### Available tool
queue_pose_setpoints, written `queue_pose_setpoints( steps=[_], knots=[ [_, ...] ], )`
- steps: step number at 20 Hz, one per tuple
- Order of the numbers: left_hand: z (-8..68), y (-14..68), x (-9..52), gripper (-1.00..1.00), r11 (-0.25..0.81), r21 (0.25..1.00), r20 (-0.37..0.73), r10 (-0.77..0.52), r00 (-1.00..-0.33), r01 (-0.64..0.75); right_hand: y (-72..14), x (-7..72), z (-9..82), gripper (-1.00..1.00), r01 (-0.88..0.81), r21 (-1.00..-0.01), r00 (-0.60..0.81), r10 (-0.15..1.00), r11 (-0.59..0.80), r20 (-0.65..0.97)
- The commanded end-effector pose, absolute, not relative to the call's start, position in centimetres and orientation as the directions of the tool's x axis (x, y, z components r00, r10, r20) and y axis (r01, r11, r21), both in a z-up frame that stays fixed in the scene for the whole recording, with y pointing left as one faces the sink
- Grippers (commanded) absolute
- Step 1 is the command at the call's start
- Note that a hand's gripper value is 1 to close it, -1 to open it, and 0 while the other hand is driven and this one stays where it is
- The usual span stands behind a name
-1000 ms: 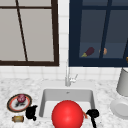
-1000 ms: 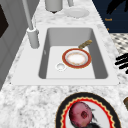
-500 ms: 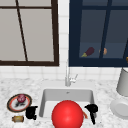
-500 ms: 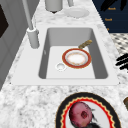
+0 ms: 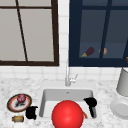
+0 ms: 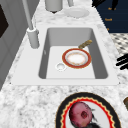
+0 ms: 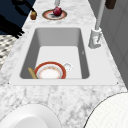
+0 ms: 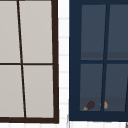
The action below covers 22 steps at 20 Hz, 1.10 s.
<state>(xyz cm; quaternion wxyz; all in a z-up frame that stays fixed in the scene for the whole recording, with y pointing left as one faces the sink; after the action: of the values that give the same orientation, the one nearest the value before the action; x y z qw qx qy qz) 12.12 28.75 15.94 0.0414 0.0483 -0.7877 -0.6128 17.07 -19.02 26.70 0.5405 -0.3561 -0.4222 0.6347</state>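
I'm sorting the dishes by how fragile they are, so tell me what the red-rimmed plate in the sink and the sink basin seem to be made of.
The round red-rimmed plate looks like glazed ceramic: a smooth pale centre with a painted orange-red band, though plastic cannot be excluded. The rectangular pale grey sink basin looks like matte composite or enamelled material: even, flat colour with no metallic reflections.

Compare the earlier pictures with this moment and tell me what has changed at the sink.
Nothing in the sink has visibly changed, but the right hand has moved. The left hand hangs over the counter beside the dark-rimmed plate with the red fruit, and the right hand hangs over the right side of the white sink basin. The red-rimmed plate lies on the basin floor as before.
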Motion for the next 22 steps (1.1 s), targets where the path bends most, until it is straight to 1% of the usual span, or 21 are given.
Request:
queue_pose_setpoints(
  steps=[1, 11, 22],
  knots=[
    [15.9, 28.7, 12.1, 0.00, 0.244, 0.969, 0.006, -0.127, -0.992, -0.025, -19.0, 19.1, 26.5, -1.00, -0.347, -0.938, -0.140, 0.988, 0.015, 0.067],
    [15.9, 28.7, 12.1, 0.00, 0.245, 0.969, 0.005, -0.128, -0.992, -0.026, -19.0, 24.4, 26.2, -1.00, -0.290, -0.956, -0.143, 0.986, 0.039, 0.083],
    [15.9, 28.7, 12.1, 0.00, 0.245, 0.969, 0.005, -0.128, -0.992, -0.027, -17.4, 30.4, 26.9, -1.00, -0.212, -0.977, -0.162, 0.985, 0.020, 0.055]
  ],
)
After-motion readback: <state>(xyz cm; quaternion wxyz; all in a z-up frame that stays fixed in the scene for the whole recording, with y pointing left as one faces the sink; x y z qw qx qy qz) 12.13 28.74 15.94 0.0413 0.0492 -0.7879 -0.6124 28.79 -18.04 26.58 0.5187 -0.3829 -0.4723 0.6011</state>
